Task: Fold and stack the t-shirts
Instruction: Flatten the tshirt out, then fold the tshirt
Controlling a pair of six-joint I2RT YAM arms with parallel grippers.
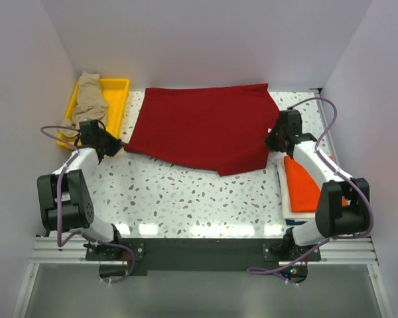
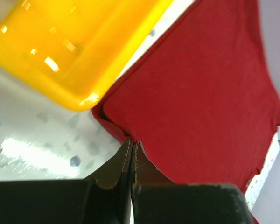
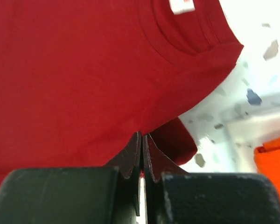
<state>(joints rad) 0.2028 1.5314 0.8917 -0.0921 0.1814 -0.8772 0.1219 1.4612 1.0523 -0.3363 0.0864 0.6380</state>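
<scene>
The dark red t-shirt [image 1: 205, 126] lies spread across the back of the table. My left gripper [image 1: 117, 146] is shut on its left hem corner; in the left wrist view [image 2: 132, 142] the closed jaws pinch the red cloth [image 2: 200, 93]. My right gripper [image 1: 270, 142] is shut on the shirt's right edge near the collar; in the right wrist view [image 3: 143, 136] the jaws pinch red cloth [image 3: 84, 70]. The tan-beige t-shirt [image 1: 89, 99] is bunched in the yellow tray [image 1: 116, 89]. The orange t-shirt [image 1: 304, 185] lies folded on a white t-shirt [image 1: 286, 199] at the right.
The yellow tray stands at the back left, close to my left gripper; its corner shows in the left wrist view [image 2: 79, 51]. White walls enclose the table on three sides. The folded orange shirt's corner shows in the right wrist view [image 3: 275, 163].
</scene>
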